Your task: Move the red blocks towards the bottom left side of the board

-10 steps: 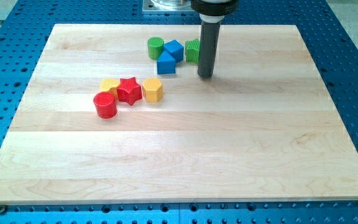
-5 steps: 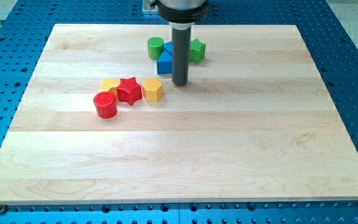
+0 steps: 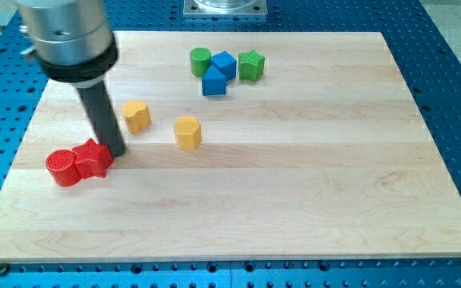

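A red cylinder (image 3: 62, 168) and a red star block (image 3: 94, 159) lie touching each other near the board's left edge, below its middle. My tip (image 3: 116, 151) stands right against the star block's upper right side. The rod rises from it toward the view's top left.
Two yellow blocks lie apart: one (image 3: 137, 116) just right of the rod, one (image 3: 187, 132) further right. Near the view's top sit a green cylinder (image 3: 201, 60), two blue blocks (image 3: 224, 63) (image 3: 214, 82) and a green block (image 3: 250, 65). The wooden board (image 3: 294, 192) lies on a blue perforated table.
My tip swept from beside the blue blocks down and left through the red and yellow cluster. The red blocks slid toward the bottom left; the two yellow blocks shifted only a little.
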Tool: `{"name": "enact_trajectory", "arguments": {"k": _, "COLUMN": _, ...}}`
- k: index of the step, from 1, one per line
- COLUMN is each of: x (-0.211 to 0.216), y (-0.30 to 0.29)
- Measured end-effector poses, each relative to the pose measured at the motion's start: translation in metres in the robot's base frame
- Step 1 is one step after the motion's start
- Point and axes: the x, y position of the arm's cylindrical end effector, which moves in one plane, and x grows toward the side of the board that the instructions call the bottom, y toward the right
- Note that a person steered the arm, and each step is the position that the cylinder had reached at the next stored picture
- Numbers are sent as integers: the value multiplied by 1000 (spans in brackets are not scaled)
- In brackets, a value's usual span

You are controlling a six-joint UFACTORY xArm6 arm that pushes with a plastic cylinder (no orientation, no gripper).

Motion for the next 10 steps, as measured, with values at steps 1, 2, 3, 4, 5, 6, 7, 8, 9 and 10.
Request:
{"name": "enact_trajectory", "arguments": {"k": 1, "x": -7, "y": -27}}
{"name": "enact_trajectory", "arguments": {"k": 2, "x": 15, "y": -84}}
{"name": "enact_trajectory", "arguments": {"k": 3, "x": 40, "y": -85}}
{"name": "enact_trajectory", "arguments": {"k": 4, "x": 68, "y": -53}}
{"name": "enact_trajectory", "arguments": {"k": 5, "x": 70, "y": -79}}
{"name": "enact_trajectory", "arguments": {"k": 6, "x": 46, "y": -87}}
{"name": "enact_trajectory", "arguments": {"k": 7, "x": 13, "y": -102}}
{"name": "enact_trajectory", "arguments": {"k": 8, "x": 17, "y": -61}}
{"name": "enact_trajectory", "arguments": {"k": 9, "x": 2, "y": -63}}
{"name": "enact_trajectory", "arguments": {"k": 10, "x": -20, "y": -55}}
